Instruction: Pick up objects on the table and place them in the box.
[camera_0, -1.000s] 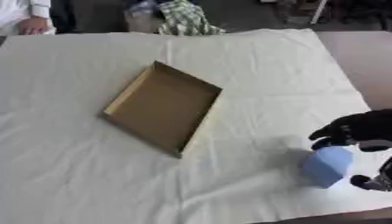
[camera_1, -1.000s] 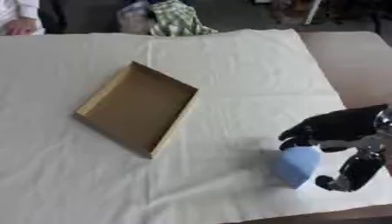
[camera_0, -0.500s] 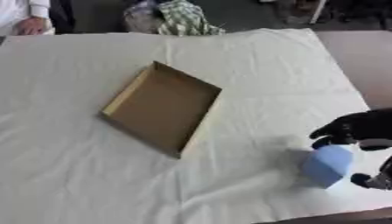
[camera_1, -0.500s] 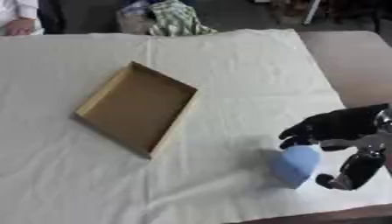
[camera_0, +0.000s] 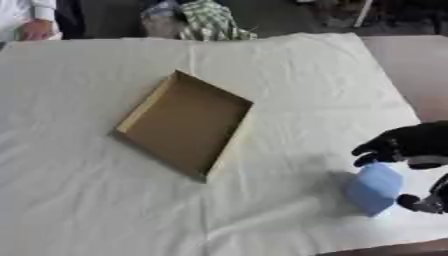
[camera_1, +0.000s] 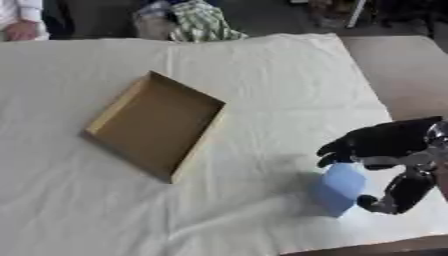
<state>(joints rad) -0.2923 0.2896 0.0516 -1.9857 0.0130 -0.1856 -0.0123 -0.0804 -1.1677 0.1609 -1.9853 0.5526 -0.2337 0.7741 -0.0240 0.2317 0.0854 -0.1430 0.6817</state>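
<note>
The blue block (camera_1: 337, 189) lies near the front right corner of the worktop (camera_0: 79, 200), on the white cloth (camera_1: 262, 75) that covers it. The right robot hand (camera_1: 385, 145) is around the block: its dark fingers (camera_1: 337, 150) curl over the top edge of the block, and the thumb (camera_1: 398, 192) comes down on the right side, with its tip near the lower right corner of the block. So the hand is open around the block, fingers above and thumb beside. The block is not lifted and rests on the cloth; a soft shadow shows on the cloth to its left.

The box (camera_0: 188, 122) is a shallow brown cardboard tray. It lies near the middle of the worktop, turned so that one corner points to the far side, and it is well apart from the block, to the left and farther away. Its floor is bare brown card.

The left robot hand shows in neither view.

At the far edge of the worktop there is a bundle of checked fabric (camera_0: 210, 20).
</note>
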